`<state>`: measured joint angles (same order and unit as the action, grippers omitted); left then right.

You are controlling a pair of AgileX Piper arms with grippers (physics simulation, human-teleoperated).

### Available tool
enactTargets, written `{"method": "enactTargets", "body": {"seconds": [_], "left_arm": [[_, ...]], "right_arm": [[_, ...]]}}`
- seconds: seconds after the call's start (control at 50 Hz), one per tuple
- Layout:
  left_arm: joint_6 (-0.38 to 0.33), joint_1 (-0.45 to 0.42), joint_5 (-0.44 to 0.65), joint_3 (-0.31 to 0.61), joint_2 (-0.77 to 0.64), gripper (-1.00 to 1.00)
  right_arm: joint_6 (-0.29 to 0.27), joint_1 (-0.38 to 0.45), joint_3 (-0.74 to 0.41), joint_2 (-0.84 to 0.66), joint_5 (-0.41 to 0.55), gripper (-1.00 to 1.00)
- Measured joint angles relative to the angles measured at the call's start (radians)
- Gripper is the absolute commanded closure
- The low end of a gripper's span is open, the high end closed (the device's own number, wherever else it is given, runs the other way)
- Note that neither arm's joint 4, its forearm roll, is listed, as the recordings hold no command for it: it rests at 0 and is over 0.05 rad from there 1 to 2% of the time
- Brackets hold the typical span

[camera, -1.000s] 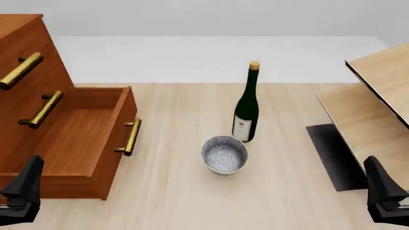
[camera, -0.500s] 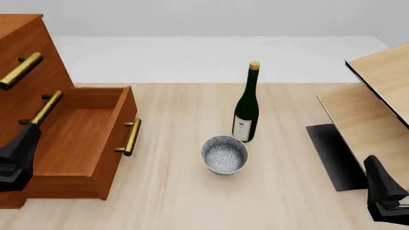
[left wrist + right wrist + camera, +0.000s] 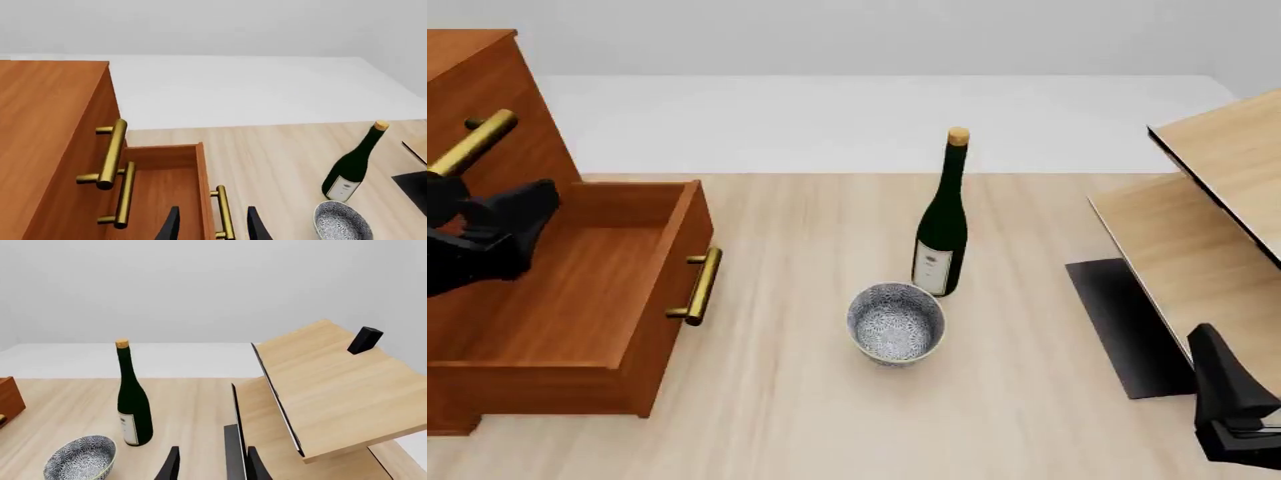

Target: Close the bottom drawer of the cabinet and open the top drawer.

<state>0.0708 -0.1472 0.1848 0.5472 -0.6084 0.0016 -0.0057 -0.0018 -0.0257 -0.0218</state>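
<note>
The reddish-brown cabinet stands at the table's far left. Its bottom drawer is pulled far out, with the brass handle facing right. The top drawer is shut, and its brass handle shows. My left gripper hovers open above the pulled-out drawer, in front of the middle drawer, holding nothing. In the left wrist view the left gripper looks down on the bottom drawer's handle. My right gripper rests open at the near right, empty, the right gripper facing the panels.
A dark green wine bottle stands mid-table with a speckled bowl just in front of it. Pale wood panels lean at the right over a black mat.
My left gripper has risen from the near-left corner and moved forward over the open bottom drawer. The right gripper and the drawers have not moved.
</note>
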Motion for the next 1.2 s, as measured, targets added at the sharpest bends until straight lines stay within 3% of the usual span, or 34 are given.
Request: {"method": "enactTargets", "body": {"seconds": [0.46,0.96,1.2], "left_arm": [[0.146,-0.158,0.156,0.124,-0.222,-1.0],[0.323,-0.291,0.194,0.107,-0.4,-1.0],[0.421,-0.342,0.17,0.057,-0.444,-1.0]], "right_arm": [[0.009,0.001,-0.001,0.001,0.001,-1.0],[0.015,0.005,-0.002,-0.002,0.001,-1.0],[0.017,0.005,-0.002,-0.01,-0.005,-1.0]]}}
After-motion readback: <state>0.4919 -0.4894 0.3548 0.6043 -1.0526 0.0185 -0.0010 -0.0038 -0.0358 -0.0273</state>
